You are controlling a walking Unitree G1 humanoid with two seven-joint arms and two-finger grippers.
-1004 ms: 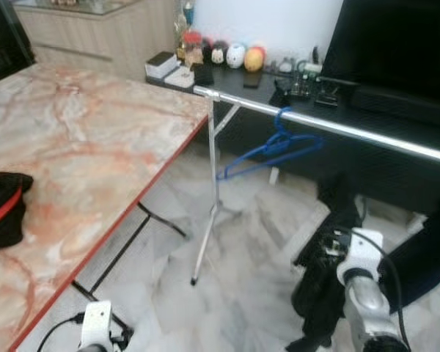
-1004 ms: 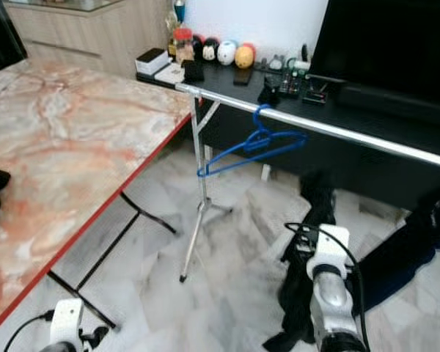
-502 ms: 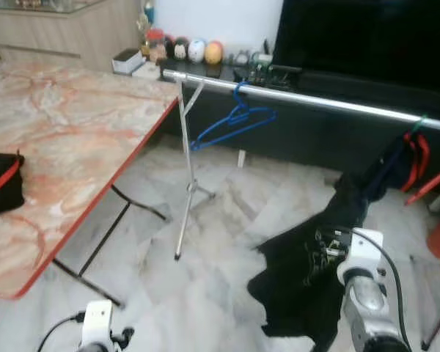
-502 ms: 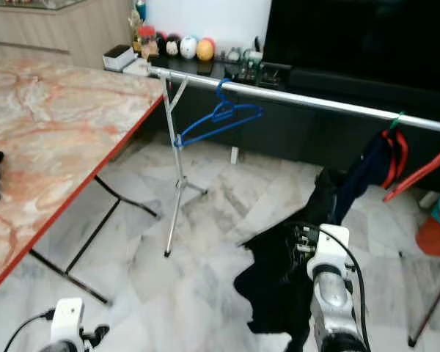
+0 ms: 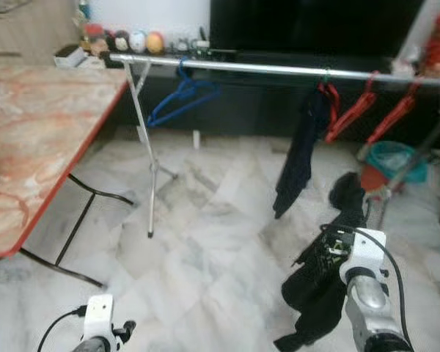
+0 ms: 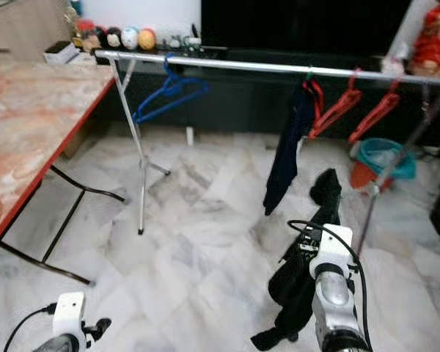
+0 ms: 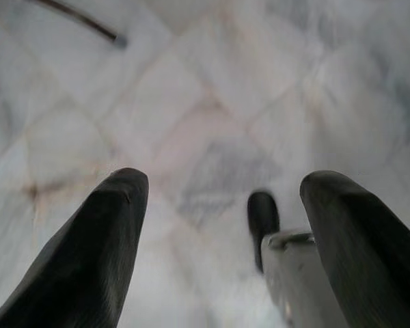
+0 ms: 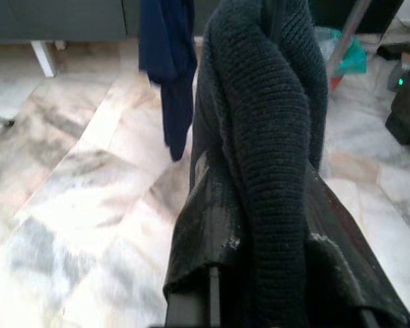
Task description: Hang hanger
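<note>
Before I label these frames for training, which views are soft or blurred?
Left eye view: slight motion blur, the rail and blue hanger soft. Left wrist view: the open left gripper and marble floor out of focus. Right wrist view: the dark knit garment sharp, the background softer.

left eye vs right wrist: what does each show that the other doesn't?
Left eye alone: the silver rail, a blue hanger and red hangers on it, the marble table and the left wrist low over the floor. Right wrist alone: the knit weave of the black garment up close. Both: that garment draped over the right gripper, the navy cloth hanging behind, and the marble floor.
</note>
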